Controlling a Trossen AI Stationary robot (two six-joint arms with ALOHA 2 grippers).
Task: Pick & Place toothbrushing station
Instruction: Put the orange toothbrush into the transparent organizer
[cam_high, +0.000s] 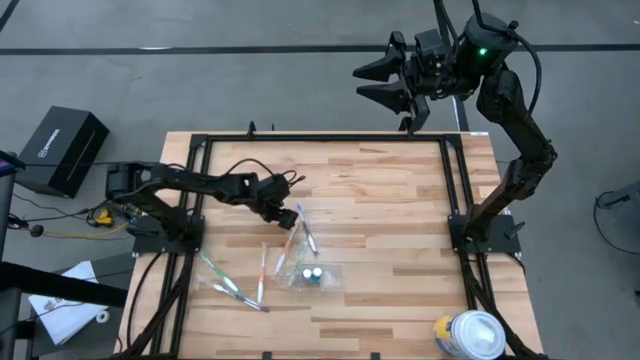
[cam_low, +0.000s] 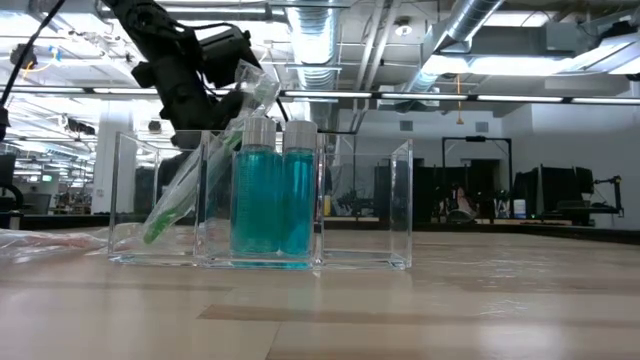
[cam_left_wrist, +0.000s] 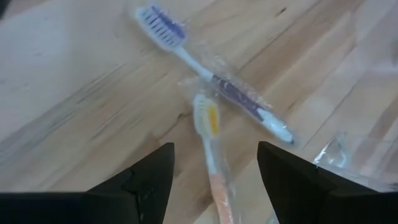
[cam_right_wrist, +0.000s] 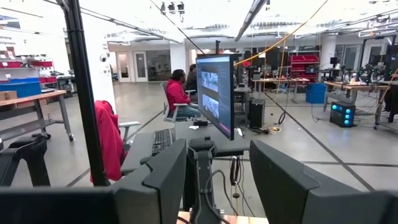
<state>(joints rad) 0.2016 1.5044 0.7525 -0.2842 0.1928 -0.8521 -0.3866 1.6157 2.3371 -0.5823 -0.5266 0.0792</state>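
Observation:
A see-through holder (cam_low: 370, 200) stands on the wooden table with two teal tubes (cam_low: 272, 190) upright in its middle compartment. A wrapped green toothbrush (cam_low: 175, 205) leans in the compartment beside them. Beyond the holder (cam_high: 325, 283), a purple toothbrush (cam_left_wrist: 217, 84) and an orange one (cam_left_wrist: 214, 183) lie close together in clear wrappers. My left gripper (cam_left_wrist: 216, 152) is open just above them, slanting down, one finger on either side of the orange brush's head end. My right gripper (cam_high: 385, 80) is raised beyond the table's far edge, open, with nothing between its fingers.
More wrapped toothbrushes (cam_high: 262, 275) (cam_high: 225, 285) lie near the left front of the table. A round white-lidded canister (cam_high: 470, 335) stands at the near right corner. A black box (cam_high: 60, 150) sits on the floor to the left. A black frame (cam_high: 200, 150) borders the tabletop.

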